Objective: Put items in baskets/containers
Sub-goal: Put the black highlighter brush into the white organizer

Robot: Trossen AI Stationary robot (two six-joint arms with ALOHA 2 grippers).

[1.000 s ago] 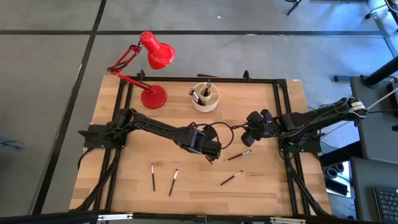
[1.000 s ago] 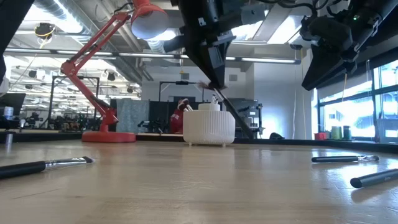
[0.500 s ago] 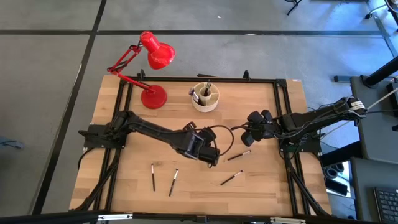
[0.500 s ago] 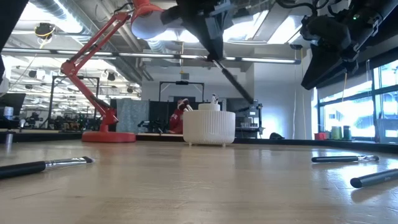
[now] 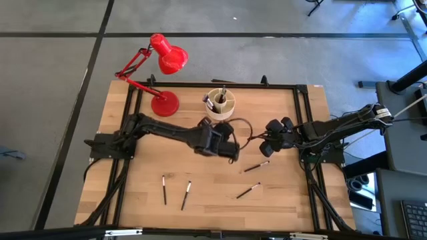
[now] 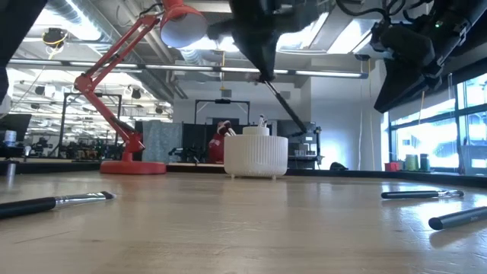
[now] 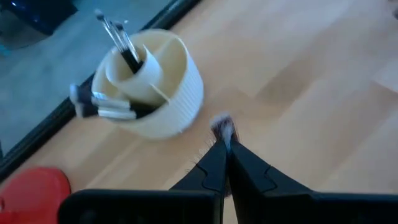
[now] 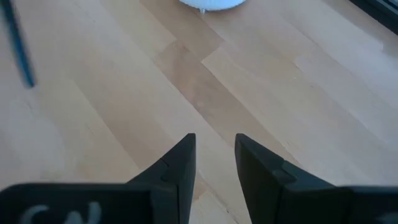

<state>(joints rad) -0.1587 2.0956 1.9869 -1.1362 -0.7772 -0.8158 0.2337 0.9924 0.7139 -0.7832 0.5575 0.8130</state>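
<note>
Since half a second ago, the left gripper (image 5: 230, 148) has swung up the frame toward the cream organiser (image 5: 220, 105) at upper centre of the counter (image 5: 280, 200), its fingers pinching a makeup brush (image 7: 222, 126) held in the air. Four other brushes (image 5: 164, 189) lie along the lower counter. At centre right, the right gripper (image 5: 267, 147) hangs with fingers slightly spread.

The setting is a robotics lab or open-plan industrial workspace. A wooden table (image 5: 200, 200) framed with black rails stands on grey floor tiles, and the low view shows exposed ceiling ducts (image 6: 84, 23), strip lights, rows of benches and large windows (image 6: 426, 137). A keyboard (image 5: 415, 220) lies at a neighbouring desk.
</note>
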